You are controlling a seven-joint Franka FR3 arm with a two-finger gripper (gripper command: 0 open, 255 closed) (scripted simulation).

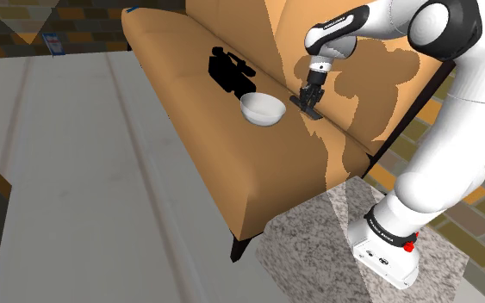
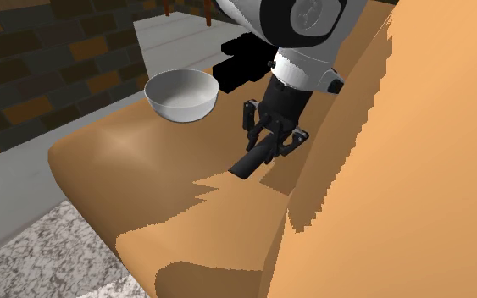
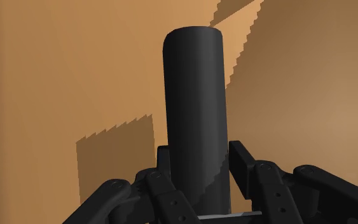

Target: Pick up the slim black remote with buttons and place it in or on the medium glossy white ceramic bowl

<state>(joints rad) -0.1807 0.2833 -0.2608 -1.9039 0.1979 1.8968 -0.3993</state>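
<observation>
Carrier: tan-orange sofa, a long flat seat with a backrest behind it.
Bowl: white bowl, upright on the seat.
Black object: bulky black object, on the seat near the bowl.
Remote: slim black remote, close to the backrest; whether it touches the seat is unclear.
</observation>
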